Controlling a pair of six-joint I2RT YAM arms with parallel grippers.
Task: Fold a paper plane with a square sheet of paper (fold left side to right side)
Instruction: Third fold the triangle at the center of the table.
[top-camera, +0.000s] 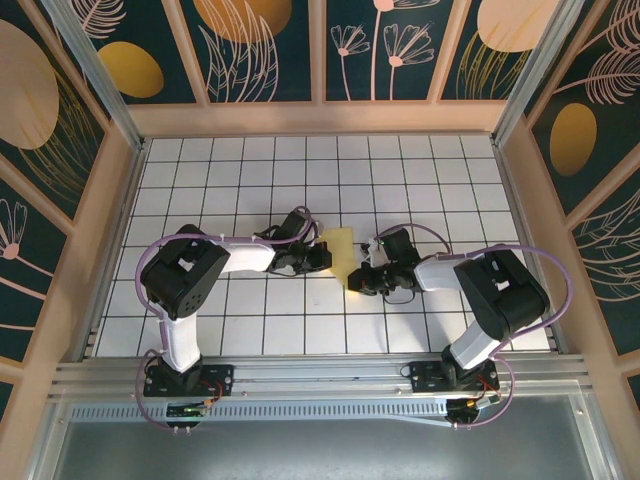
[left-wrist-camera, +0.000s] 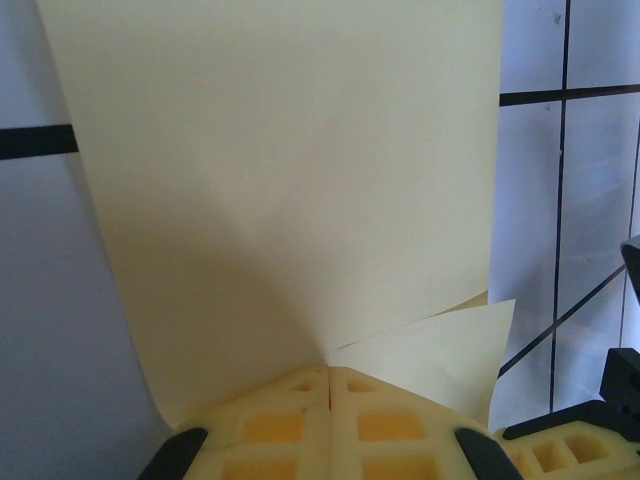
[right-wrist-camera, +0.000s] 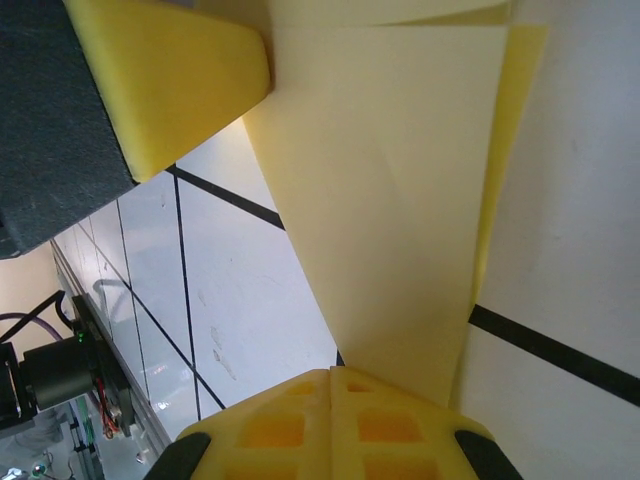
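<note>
one square sheet of paper (top-camera: 342, 246), pale yellow, middle of the white tiled table (top-camera: 250, 180), two grippers on it, left gripper (left-wrist-camera: 330, 372) pinched fully closed on its left edge, right gripper (right-wrist-camera: 332, 372) closed on its right side, sheet looks partly folded over, hard to say

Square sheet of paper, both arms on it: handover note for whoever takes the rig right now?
Left gripper: shut on the square sheet of paper, pinching one edge.
Right gripper: shut on the same sheet from the opposite side.
Sheet: held between the two arms. Both wrist views show two overlapping layers.
Done: one side looks brought over the other.
Left: line up the edges, lay it flat and press the crease. I cannot tell whether any crease is set. No dart shape yet.
</note>
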